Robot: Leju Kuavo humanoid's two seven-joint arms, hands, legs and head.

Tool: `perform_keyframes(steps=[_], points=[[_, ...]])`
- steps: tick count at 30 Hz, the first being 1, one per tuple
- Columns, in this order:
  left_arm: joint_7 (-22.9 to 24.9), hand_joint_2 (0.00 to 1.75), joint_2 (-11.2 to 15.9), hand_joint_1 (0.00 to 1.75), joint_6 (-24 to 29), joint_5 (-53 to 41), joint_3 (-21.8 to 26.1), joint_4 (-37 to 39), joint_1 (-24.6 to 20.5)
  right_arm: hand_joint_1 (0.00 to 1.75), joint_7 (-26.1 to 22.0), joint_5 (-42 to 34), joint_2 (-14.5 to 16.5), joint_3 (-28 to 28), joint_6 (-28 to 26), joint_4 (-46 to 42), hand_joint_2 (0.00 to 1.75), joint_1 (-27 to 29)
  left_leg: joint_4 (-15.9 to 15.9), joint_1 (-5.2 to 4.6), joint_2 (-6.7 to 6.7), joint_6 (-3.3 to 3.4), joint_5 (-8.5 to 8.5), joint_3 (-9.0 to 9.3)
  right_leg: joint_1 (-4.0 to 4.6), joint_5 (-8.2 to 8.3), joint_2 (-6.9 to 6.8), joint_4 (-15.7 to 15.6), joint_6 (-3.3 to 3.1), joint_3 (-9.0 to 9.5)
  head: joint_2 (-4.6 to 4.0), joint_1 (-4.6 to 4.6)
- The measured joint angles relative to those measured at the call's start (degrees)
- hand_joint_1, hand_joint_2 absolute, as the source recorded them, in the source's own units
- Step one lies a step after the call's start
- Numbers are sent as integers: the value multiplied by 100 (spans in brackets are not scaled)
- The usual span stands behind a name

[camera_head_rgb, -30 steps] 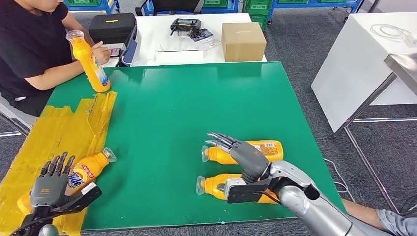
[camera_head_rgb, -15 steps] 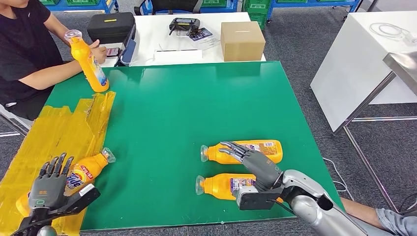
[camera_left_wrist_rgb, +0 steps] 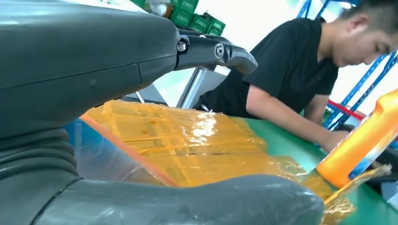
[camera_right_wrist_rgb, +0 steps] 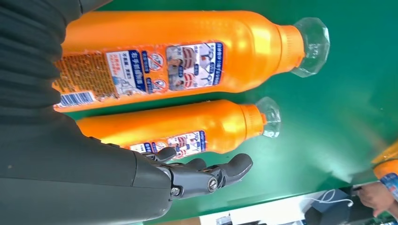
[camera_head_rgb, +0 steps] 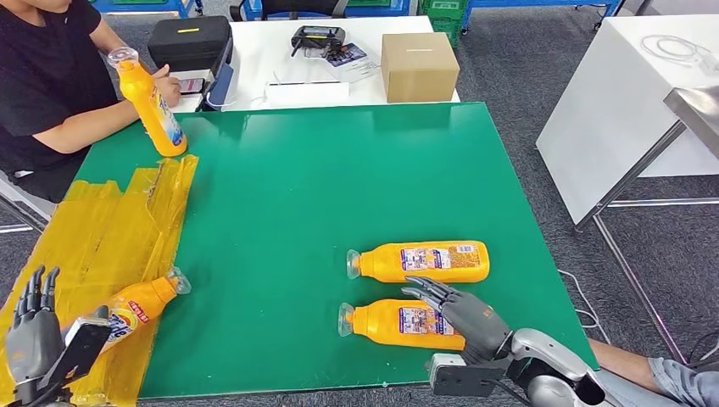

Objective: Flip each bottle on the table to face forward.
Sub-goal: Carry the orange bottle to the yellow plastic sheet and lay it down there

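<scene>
Two orange bottles lie side by side at the right of the green table (camera_head_rgb: 297, 186), clear caps pointing left: a far one (camera_head_rgb: 424, 261) and a near one (camera_head_rgb: 394, 323). Both show small-print labels upward, as the right wrist view confirms (camera_right_wrist_rgb: 187, 51) (camera_right_wrist_rgb: 197, 129). My right hand (camera_head_rgb: 465, 312) hovers open over the near bottle's base end, fingers spread, holding nothing. A third bottle (camera_head_rgb: 136, 305) lies on yellow tape (camera_head_rgb: 110, 229) at the near left. My left hand (camera_head_rgb: 30, 326) is open just beside its base. A fourth bottle (camera_head_rgb: 151, 106) stands upright at the far left corner.
A person in a black shirt (camera_head_rgb: 42, 76) sits at the far left with a hand next to the upright bottle. Behind the green table, a white table (camera_head_rgb: 288, 51) carries a cardboard box (camera_head_rgb: 418, 66) and a black case (camera_head_rgb: 188, 42). Another white table (camera_head_rgb: 619, 110) stands to the right.
My right hand has drawn back from above the far bottle toward the table's near edge. My left hand has risen and drawn back to the left by the bottle on the tape.
</scene>
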Motion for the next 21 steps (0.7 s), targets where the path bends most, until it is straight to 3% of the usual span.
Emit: perform_keyframes(steps=[8,21], points=[[-310,0,-261,0,-415,1385,156,-614,52,0,221,193,-160,-169,10,-61,175,332,1,0,-1,0,0,-10,0,0,0,0,0,-7,0,0],[-338,0,-474,0,-574,1604,165,-1057,62,0,616,672,-230,-356,4,67,175,418,1,0,0,0,0,-12,0,0,0,0,0,-10,0,-1]])
